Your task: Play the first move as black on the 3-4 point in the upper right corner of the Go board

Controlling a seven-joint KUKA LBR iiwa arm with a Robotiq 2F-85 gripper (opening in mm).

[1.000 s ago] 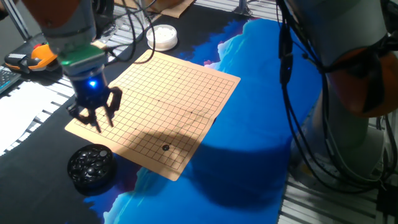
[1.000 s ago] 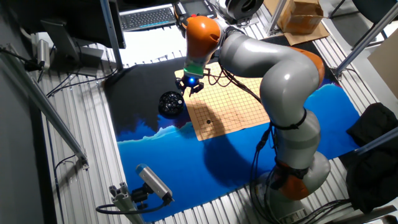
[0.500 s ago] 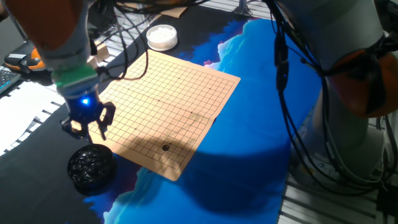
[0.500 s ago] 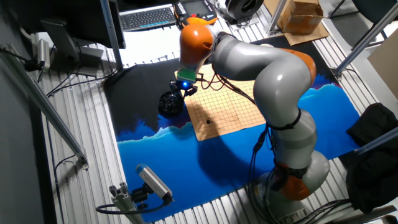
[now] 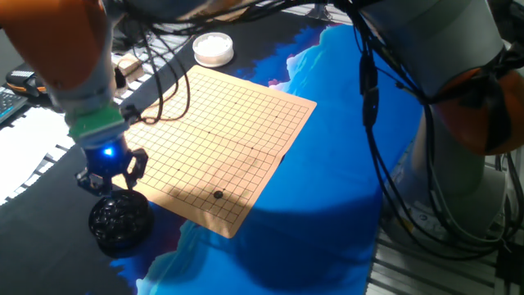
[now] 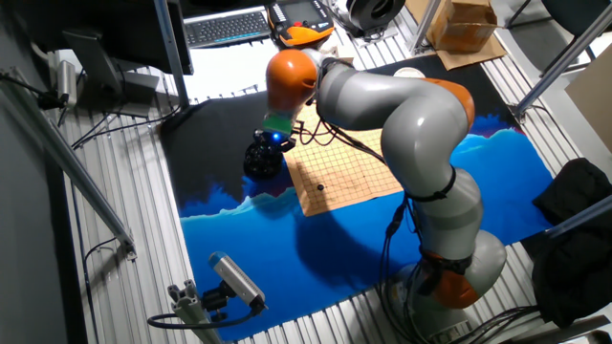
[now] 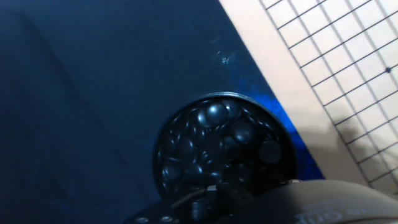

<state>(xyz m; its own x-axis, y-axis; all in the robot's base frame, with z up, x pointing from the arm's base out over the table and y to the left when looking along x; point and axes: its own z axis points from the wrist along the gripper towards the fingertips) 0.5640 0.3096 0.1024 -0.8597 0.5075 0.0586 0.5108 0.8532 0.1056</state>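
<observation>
The wooden Go board (image 5: 223, 131) lies on the dark cloth, and one black stone (image 5: 218, 194) sits on it near its near edge. A round black bowl of black stones (image 5: 120, 220) stands off the board's near left corner. My gripper (image 5: 110, 177) hangs just above that bowl, its fingers spread and empty. In the other fixed view the gripper (image 6: 272, 143) is over the bowl (image 6: 262, 161), with the board (image 6: 354, 162) and the stone (image 6: 320, 187) beside it. The hand view looks down into the bowl (image 7: 221, 149), with the board's edge (image 7: 336, 62) at the right.
A white bowl of white stones (image 5: 213, 49) stands past the board's far corner. Blue cloth (image 5: 327, 164) covers the table right of the board. Cables hang from the arm over the board. A keyboard (image 6: 225, 24) and a cardboard box (image 6: 469, 24) lie at the far side.
My gripper has moved off the board's left edge, down toward the bowl of black stones, and now hangs over it. The stone on the board has not moved.
</observation>
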